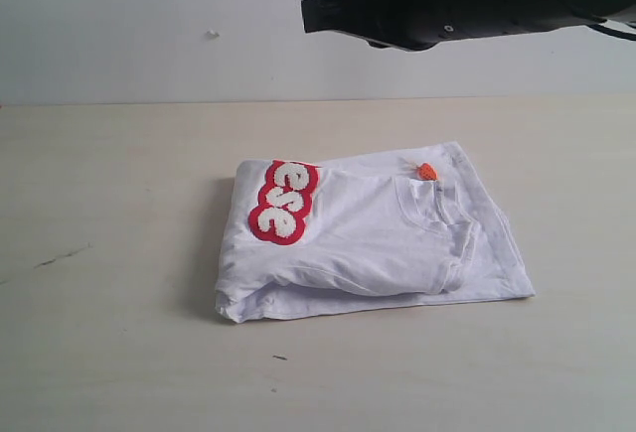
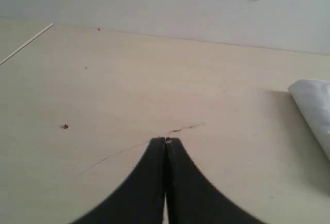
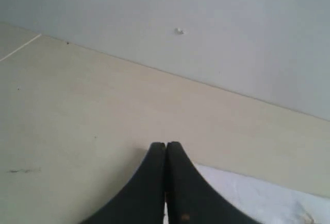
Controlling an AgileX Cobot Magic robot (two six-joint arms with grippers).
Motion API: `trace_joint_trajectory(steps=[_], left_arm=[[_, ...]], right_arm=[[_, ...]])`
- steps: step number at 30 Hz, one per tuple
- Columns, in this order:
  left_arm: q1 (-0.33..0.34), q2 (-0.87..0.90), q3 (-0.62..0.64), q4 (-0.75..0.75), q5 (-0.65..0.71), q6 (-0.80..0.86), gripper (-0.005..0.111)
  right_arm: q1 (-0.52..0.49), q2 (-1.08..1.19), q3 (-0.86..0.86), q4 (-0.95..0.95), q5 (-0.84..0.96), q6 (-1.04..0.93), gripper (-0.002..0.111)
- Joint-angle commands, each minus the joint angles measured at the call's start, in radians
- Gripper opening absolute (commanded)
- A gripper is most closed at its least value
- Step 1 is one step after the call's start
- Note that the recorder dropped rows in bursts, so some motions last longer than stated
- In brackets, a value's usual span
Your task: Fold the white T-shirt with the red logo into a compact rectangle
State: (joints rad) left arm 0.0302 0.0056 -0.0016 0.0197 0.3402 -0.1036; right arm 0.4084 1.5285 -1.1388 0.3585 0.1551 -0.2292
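Exterior view: the white T-shirt (image 1: 378, 233) lies folded into a rectangle at mid-table (image 1: 99, 204), red logo (image 1: 283, 202) on top at its left end, orange tag (image 1: 426, 170) by the collar; the right arm (image 1: 477, 0) hangs above it, not touching.

Left wrist view: the left gripper (image 2: 165, 140) has its fingers pressed together, empty; one shirt corner lies well apart from them.

Right wrist view: the right gripper (image 3: 166, 143) likewise has its fingers pressed together, holding nothing; white cloth shows just beside them.

One white T-shirt (image 1: 368, 243), one red logo (image 1: 283, 202), one orange tag (image 1: 426, 170), two tools (image 2: 166, 140) (image 3: 166, 144)
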Motion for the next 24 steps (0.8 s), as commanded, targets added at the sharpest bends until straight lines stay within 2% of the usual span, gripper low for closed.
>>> trace_joint_trajectory(steps=[1, 4, 9, 13, 17, 24], left_arm=[[0.003, -0.006, 0.002, -0.005, -0.005, -0.003, 0.0], [0.003, -0.006, 0.002, -0.005, -0.005, -0.003, 0.0], [0.003, -0.006, 0.002, -0.005, -0.005, -0.003, 0.0], [0.003, -0.006, 0.002, -0.005, -0.005, -0.003, 0.0], [0.003, -0.006, 0.002, -0.005, -0.005, -0.003, 0.0], [0.003, -0.006, 0.002, -0.005, -0.005, -0.003, 0.0]], right_arm=[[-0.068, 0.022, -0.013, -0.028, 0.109, 0.056, 0.0], [-0.17, 0.068, -0.047, -0.065, 0.235, 0.13, 0.0], [-0.354, 0.177, -0.128, -0.09, 0.46, 0.118, 0.002], [-0.464, 0.245, -0.145, -0.072, 0.506, 0.092, 0.023], [-0.489, 0.321, -0.145, -0.044, 0.511, 0.068, 0.041], [-0.489, 0.461, -0.145, 0.23, 0.525, -0.202, 0.051]])
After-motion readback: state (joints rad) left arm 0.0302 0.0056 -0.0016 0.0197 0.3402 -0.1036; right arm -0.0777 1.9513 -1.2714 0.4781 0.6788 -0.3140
